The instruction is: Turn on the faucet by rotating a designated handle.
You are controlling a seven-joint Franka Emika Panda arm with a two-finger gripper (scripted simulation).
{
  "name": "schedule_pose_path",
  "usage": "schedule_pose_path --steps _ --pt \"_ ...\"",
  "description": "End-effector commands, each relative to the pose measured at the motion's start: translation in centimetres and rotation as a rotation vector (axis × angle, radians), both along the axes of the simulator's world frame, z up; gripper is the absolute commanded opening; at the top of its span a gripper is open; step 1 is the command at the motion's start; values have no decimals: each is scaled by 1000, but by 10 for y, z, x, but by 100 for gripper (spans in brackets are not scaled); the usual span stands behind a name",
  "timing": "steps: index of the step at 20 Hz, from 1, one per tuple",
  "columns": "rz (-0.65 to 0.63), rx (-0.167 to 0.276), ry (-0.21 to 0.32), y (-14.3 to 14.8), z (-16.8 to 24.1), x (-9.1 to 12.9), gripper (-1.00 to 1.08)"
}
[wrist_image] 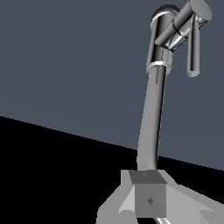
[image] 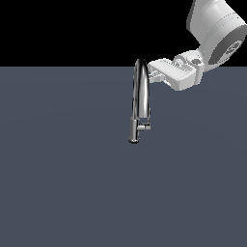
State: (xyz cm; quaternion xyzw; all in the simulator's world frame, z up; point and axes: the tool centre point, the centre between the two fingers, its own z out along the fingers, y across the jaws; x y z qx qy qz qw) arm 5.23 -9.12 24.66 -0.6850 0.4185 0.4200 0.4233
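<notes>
The chrome gooseneck faucet point(image: 140, 91) stands upright on the grey floor in the middle of the exterior view. Its short stub handle point(image: 144, 127) sticks out from the cylindrical base towards the exterior view's right. My gripper point(image: 153, 73) is high up beside the top of the spout arch, on the exterior view's right, far above the handle. In the wrist view the fingertips point(wrist_image: 148, 197) form one block with no gap, holding nothing, right at the spout point(wrist_image: 151, 118). The handle point(wrist_image: 188, 19) shows far beyond them at the base.
The flat grey floor point(image: 62, 183) spreads all around the faucet. The white arm point(image: 212, 29) reaches in from the upper right of the exterior view. The spout's outlet end point(wrist_image: 193, 52) hangs close to the handle.
</notes>
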Motion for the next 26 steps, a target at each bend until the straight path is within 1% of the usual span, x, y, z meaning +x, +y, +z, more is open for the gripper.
schedule_pose_path --steps 1,7,10,13,18,23,26 --pt "-53 53 53 -4 -23 5 -100" --pt "-167 164 166 -7 -73 10 -100" --pt "-212 207 210 -6 -92 10 -100" --pt "-244 238 242 -5 -107 10 -100" --pt "-269 263 267 -4 -118 9 -100" --pt "-269 263 268 -4 -119 9 -100" --pt "-269 263 268 -3 -117 2 -100"
